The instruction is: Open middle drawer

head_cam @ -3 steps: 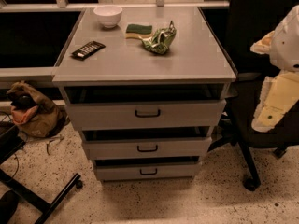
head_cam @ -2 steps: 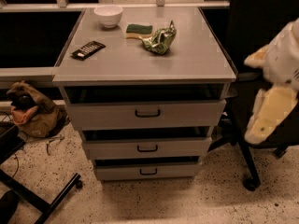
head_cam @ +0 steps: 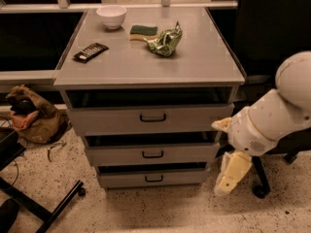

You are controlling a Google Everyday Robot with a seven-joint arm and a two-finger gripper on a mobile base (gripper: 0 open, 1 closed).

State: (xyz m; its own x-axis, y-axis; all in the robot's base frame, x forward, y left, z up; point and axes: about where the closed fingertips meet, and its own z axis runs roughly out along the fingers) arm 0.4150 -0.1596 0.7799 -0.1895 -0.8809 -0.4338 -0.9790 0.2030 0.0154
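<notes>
Just beside the middle drawer [head_cam: 153, 154], its inside hidden, hangs the gripper [head_cam: 232, 173], grip unclear.

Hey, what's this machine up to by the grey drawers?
A one-armed robot is set to open the middle drawer of the grey cabinet. Its gripper hangs low beside the cabinet's right edge, apart from the drawer's black handle. A bowl, sponge and crumpled bag sit on top.
</notes>
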